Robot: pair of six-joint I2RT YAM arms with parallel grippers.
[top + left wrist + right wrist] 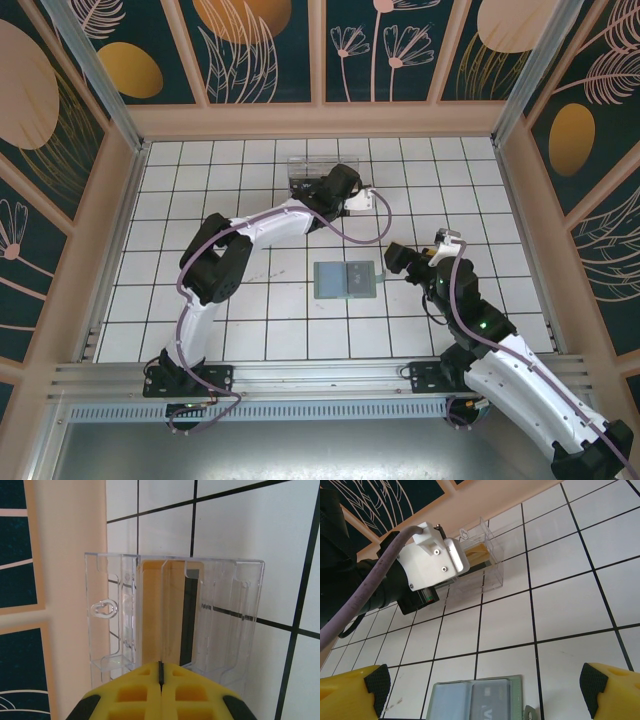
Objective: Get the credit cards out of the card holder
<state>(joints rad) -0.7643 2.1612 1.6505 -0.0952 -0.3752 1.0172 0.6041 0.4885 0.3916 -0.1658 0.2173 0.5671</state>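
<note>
Top external view: the card holder [345, 280] is seen lying open near the middle of the table [190, 180], just left of the right gripper [393, 262], whose jaws are spread wide and hold nothing. At the far edge a clear box [303, 172] is closely faced by the left gripper [322, 188], which is shut with nothing seen between its pads. In the left wrist view a tan card [155, 610] and a black card [187, 620] are shown inside the box, so two cards are judged already removed. In the right wrist view a grey card [490, 700] is seen in the holder's right pocket; at least this one is judged left. The left pocket's content cannot be told.
</note>
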